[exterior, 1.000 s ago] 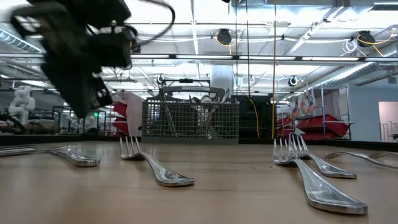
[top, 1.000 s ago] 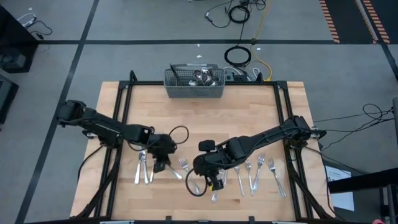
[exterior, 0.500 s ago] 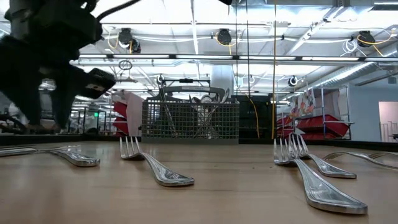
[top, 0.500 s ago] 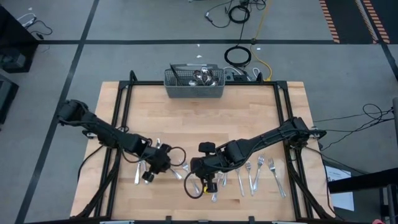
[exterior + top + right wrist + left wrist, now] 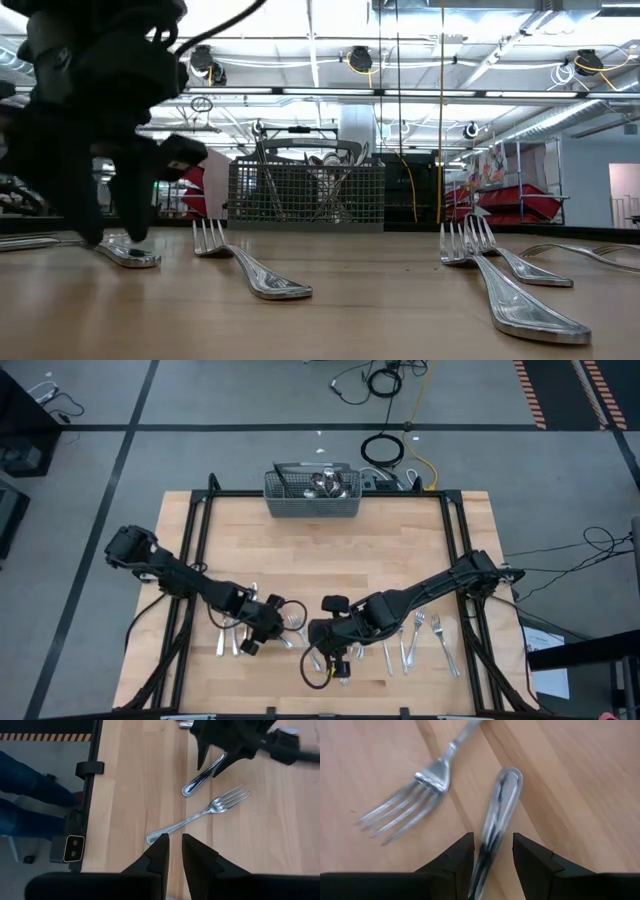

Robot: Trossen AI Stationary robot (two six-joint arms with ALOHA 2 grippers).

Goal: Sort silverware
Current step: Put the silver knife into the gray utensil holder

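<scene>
High view: on the wooden table point(image 5: 330, 550), the left gripper point(image 5: 254, 645) is down among the silverware scattered along the edge farthest from the grey wire-mesh basket point(image 5: 312, 494). Its fingers point(image 5: 456, 861) stand a little apart on either side of a shiny handle point(image 5: 498, 810) lying flat on the wood, and whether the pads touch the metal cannot be told. A fork point(image 5: 415, 795) lies just beside that handle, tines spread. The right gripper point(image 5: 335, 660) hovers nearby over the same row, its jaws narrowly parted with nothing between them, above the same fork. More forks point(image 5: 410, 635) lie on the right arm's side. The basket, well apart, holds upright pieces.
</scene>
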